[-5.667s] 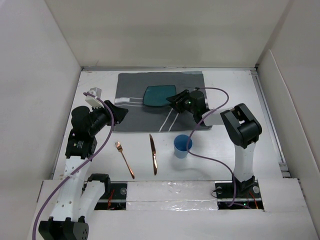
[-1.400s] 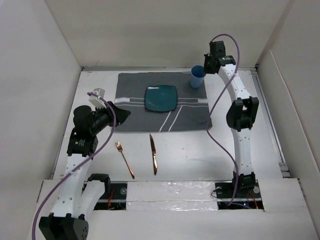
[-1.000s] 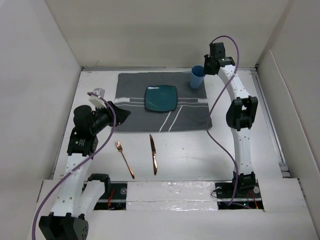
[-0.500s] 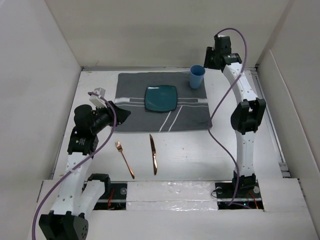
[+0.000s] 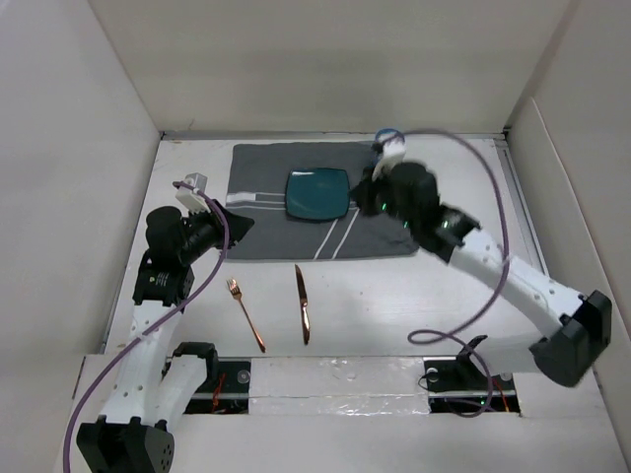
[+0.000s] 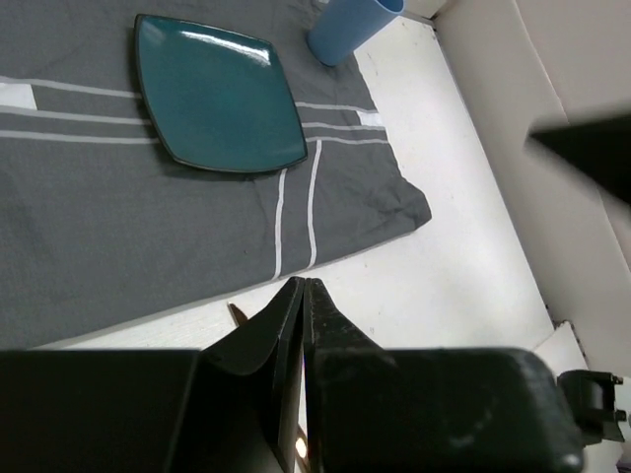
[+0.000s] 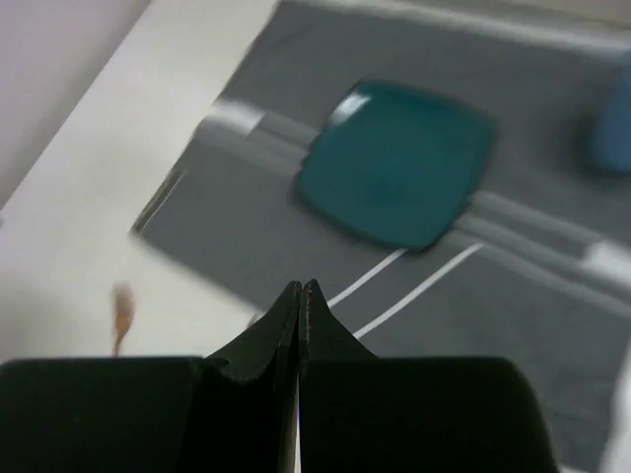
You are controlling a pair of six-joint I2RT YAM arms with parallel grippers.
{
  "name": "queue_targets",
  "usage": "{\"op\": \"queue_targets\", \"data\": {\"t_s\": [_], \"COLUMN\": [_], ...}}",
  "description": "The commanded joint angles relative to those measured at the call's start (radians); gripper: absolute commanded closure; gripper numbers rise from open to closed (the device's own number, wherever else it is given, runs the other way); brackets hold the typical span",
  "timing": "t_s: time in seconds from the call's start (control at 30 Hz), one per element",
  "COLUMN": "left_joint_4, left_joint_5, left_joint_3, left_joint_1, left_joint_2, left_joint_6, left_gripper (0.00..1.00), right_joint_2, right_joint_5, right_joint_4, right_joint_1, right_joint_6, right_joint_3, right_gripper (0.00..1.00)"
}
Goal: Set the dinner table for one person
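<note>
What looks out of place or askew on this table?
The fork and knife lie on the bare table, on the near side of the placemat, not beside the plate. The placemat's near right corner is rumpled.

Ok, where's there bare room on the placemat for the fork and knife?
The placemat is bare left of the plate, out to its edge. Right of the plate is crowded: the right arm hangs over it, with the cup at the far corner.
</note>
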State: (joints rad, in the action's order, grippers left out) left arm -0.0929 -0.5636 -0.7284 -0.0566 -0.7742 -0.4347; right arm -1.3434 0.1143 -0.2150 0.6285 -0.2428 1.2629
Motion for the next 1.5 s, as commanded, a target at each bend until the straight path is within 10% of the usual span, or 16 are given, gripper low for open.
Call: {"op": "queue_targets", "data": {"t_s": [0.0,0.33,0.5,0.6,1.47], "left_joint_4": [0.048,0.041,0.031,0.025,0.025], "left_joint_5": [0.007,0.042,0.067,0.086,0.077], "left_joint_3": [0.001,0.003,-0.003,-0.006,-0.005], "left_joint_1": [0.004,0.004,0.004,0.004,0.004], "left_joint_2": [0.026,0.062,0.067,0.073,0.07], "left_joint_6": [-0.001,-0.006,-0.006,-0.007,-0.009], "left_gripper": [1.0,0.99,0.9,0.88,0.87], "right_joint_2": [0.09,-0.143,-0.345,-0.424,-0.568], "right_joint_5": [0.118,0.498,0.527,0.524,0.495], "right_joint_4": [0.184,-0.039,-0.127,-0.152,-0.067], "right_joint_1": [0.22,0.684,0.734,0.734,0.723], "right_joint_6": [-0.099,-0.318,-0.374,-0.418,-0.569], "right_joint_3": [-0.248,-0.237,-0.09,-0.062,-0.154], "right_gripper": [1.0,1.0,0.48,0.44,0.61]}}
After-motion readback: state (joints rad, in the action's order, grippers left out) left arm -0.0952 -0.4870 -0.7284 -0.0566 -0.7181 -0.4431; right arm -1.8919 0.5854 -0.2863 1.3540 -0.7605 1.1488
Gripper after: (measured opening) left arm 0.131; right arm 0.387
